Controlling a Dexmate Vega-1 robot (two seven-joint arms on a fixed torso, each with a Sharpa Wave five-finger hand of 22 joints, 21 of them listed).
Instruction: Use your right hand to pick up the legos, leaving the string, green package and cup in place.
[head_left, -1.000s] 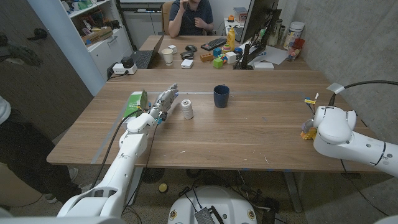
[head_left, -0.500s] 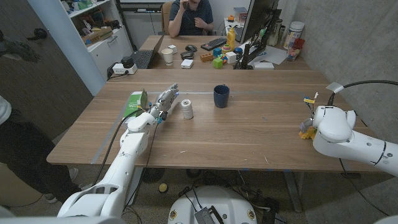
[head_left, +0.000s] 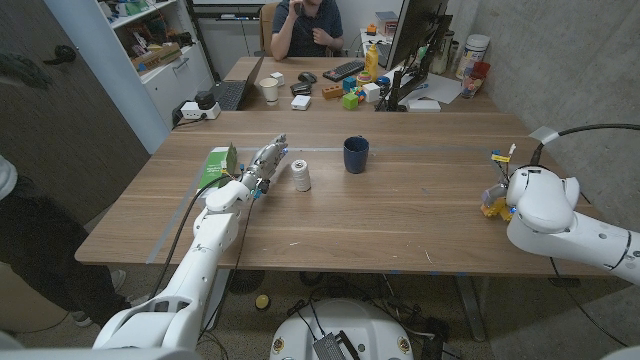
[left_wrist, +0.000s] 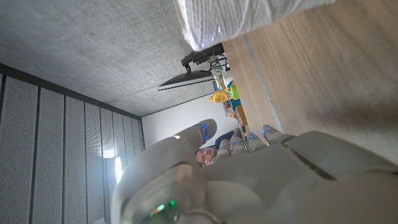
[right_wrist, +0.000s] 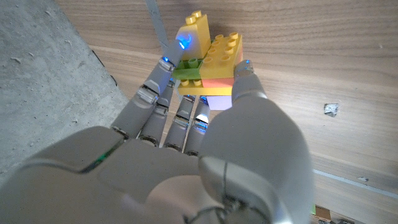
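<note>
My right hand (right_wrist: 205, 118) held the legos (right_wrist: 207, 65) pinched between its fingers (right_wrist: 158, 84) and thumb, at the right end of the table (head_left: 400, 215). My left hand (head_left: 262, 164) lay between the green package (head_left: 216, 165) and the string (head_left: 301, 175), fingers extended, holding nothing. The cup (head_left: 355, 154) stood beyond.

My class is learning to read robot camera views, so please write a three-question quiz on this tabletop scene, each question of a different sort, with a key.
1. True or false: the right robot hand has its fingers around the lego stack.
2. Multiple choice: what stands between the green package and the dark blue cup?
A. a keyboard
B. the white spool of string
C. a bottle
3. Fill in: the left robot hand lies next to the ____ package.

Key: 1 true; 2 B; 3 green.
</note>
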